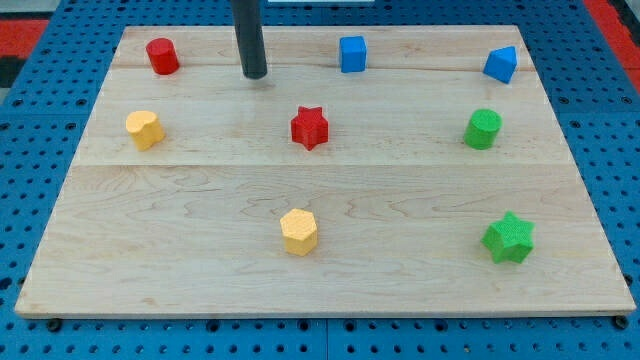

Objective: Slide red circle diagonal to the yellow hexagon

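Camera view: red circle (162, 55) near the bench's top-left corner (light, stiff, likely slides easily); my tip (255, 75) beside it; no pincer visible.

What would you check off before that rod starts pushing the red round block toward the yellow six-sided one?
1. Red circle in view, at the board's top left: ok.
2. Yellow hexagon in view, near the bottom middle: ok.
3. My tip apart from the red circle, to its right: ok.
4. My tip on the side fit for pushing it down and rightward: not ok; it should be up-left of it.
5. Path clear: cannot tell; the red star sits near the line.
6. Yellow block below the circle, out of the way: ok.
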`<state>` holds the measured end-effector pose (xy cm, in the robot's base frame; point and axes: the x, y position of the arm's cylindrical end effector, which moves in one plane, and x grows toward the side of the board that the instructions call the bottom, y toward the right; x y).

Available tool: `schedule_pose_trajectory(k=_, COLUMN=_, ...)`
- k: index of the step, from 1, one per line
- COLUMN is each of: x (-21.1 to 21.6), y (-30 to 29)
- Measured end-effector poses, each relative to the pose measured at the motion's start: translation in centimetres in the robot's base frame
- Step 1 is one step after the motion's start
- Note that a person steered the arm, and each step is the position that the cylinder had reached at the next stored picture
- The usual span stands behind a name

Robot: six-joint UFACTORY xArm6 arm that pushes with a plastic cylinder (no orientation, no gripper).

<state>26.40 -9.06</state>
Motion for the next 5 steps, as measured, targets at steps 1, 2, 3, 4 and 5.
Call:
schedule_pose_trajectory(k=1, x=-4.4, y=-2.5)
schedule_pose_trajectory(k=2, x=-5.6, y=-7.9)
schedule_pose_trajectory(k=3, x=-5.8, y=-13.4)
schedule_pose_trajectory(k=4, x=-5.7, y=-15.4)
schedule_pose_trajectory(k=5, x=-5.8, y=-15.5)
